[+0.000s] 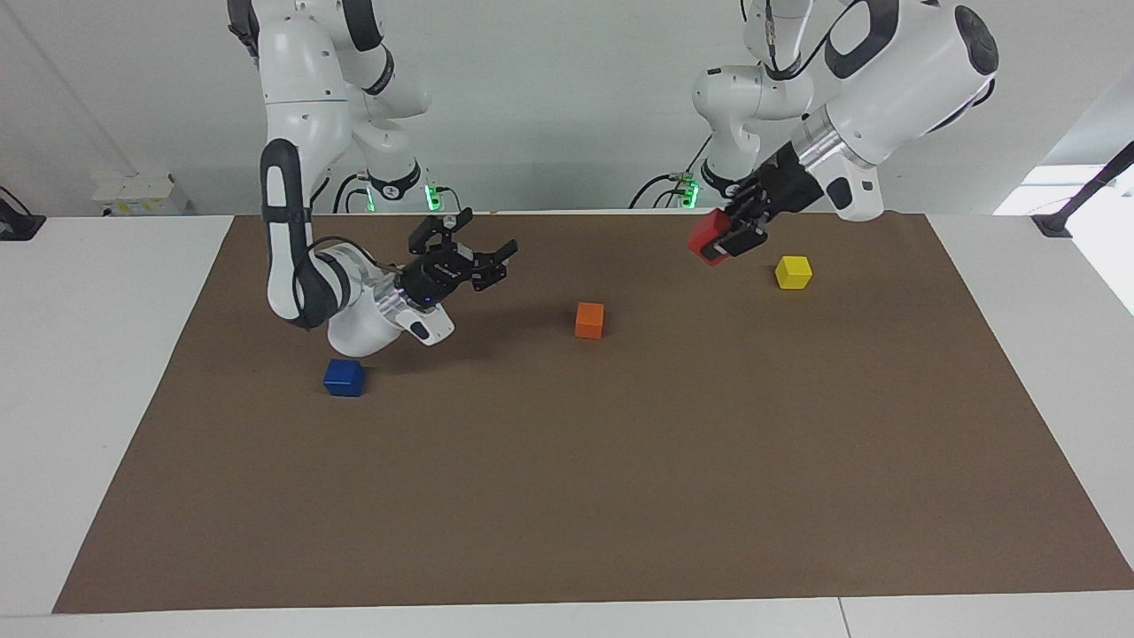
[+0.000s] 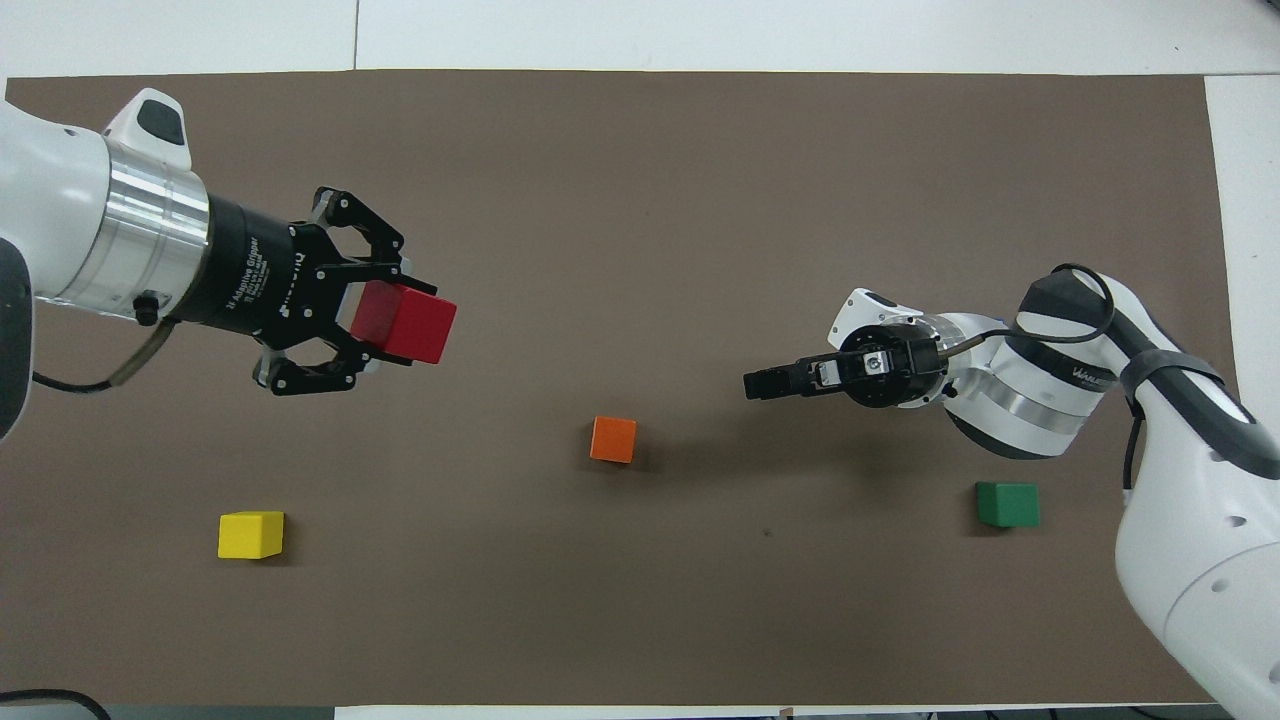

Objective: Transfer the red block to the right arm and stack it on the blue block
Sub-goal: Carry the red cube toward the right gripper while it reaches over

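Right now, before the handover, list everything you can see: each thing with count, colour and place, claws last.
red block: one, red, held in the air by the left claw.
blue block: one, blue, on the mat at the right arm's end.
orange block: one, orange, mid-mat.
yellow block: one, yellow, left arm's end, near the robots.
green block: one, green, right arm's end, near the robots.
mat: one, brown, covering the table.
left claw: black, shut on the red block.
right claw: black, open, raised, pointing toward the red block.
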